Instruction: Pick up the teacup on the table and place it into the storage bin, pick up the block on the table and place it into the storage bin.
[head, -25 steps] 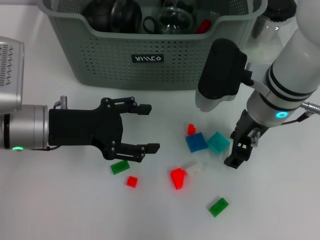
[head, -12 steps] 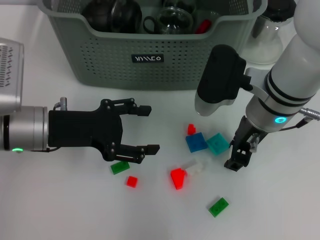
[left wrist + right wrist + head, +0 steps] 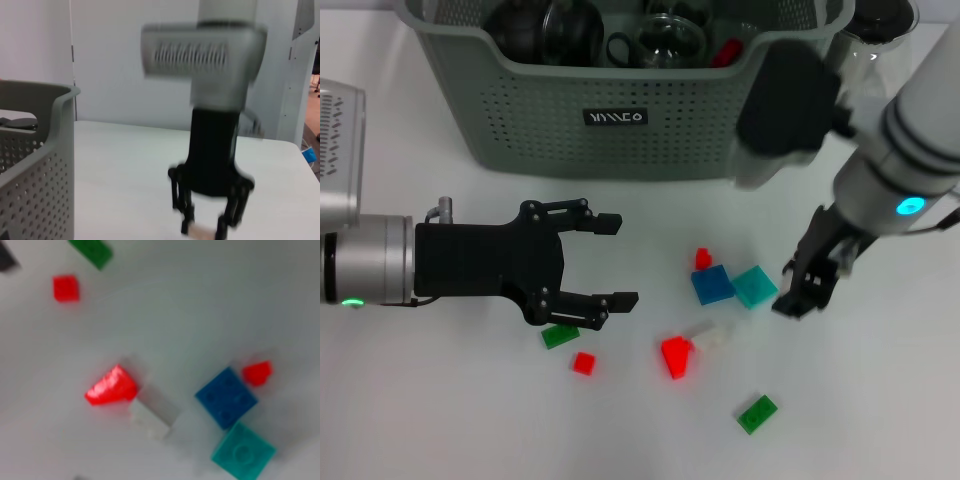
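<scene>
Blocks [image 3: 712,285] before storage bin [image 3: 620,110], between grippers.

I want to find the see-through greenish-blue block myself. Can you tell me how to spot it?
Start at the big grey-green storage bin at the back of the white table, then look down in front of its right corner, where small blocks lie scattered. The teal block sits right beside the dark blue block, on the side nearer the right claw. It is the only teal, see-through one.

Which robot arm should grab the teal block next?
Right, probably. The right tool hangs just beside the teal square block, nothing between them. The left tool, open, is farther off across the dark blue block, nearer the small green flat block.
</scene>
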Robot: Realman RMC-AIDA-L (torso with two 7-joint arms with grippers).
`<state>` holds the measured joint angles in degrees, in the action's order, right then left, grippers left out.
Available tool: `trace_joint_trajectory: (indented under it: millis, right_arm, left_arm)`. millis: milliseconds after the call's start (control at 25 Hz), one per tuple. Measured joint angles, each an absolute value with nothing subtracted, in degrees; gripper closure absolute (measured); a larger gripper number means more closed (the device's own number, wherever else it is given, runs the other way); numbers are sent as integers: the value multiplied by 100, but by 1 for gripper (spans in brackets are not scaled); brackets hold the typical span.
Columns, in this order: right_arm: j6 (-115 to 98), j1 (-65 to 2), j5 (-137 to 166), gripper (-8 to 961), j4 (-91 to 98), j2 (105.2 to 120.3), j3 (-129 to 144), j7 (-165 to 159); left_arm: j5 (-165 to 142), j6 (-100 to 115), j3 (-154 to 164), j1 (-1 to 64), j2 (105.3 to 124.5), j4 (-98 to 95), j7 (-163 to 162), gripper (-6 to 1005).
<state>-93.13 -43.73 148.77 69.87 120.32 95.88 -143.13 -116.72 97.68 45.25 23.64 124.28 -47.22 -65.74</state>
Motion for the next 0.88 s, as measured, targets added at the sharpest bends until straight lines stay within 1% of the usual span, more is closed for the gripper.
trace_joint_trajectory:
  millis: [200,280,440,600,760,880]
  right_arm:
    - [-10503,-4494,14648,518,8190,12026,8414,-14230]
    - [-10867,-4694,14356,519,8510,12022,7776,-14225]
    - [-11156,-5337,13671,519,8738,12016,6199,-14310]
    - [-10633,-5790,13975,517,8639,11984,5405,-14368]
    - [-9517,-5959,14637,511,8176,11968,5571,-14340]
    - [-8603,-6099,15043,507,7405,11962,5873,-14297]
  left_arm:
    - [-11672,9773,4525,2355,12427,-4722,-6574,143]
    - [-11672,9774,4527,2355,12428,-4718,-6574,143]
    - [-11672,9774,4527,2355,12428,-4713,-6574,143]
    - [-11672,9774,4526,2359,12428,-4711,-6574,143]
    - [-11672,9765,4525,2369,12427,-4711,-6574,143]
    - [-11672,9750,4525,2384,12428,-4710,-6574,143]
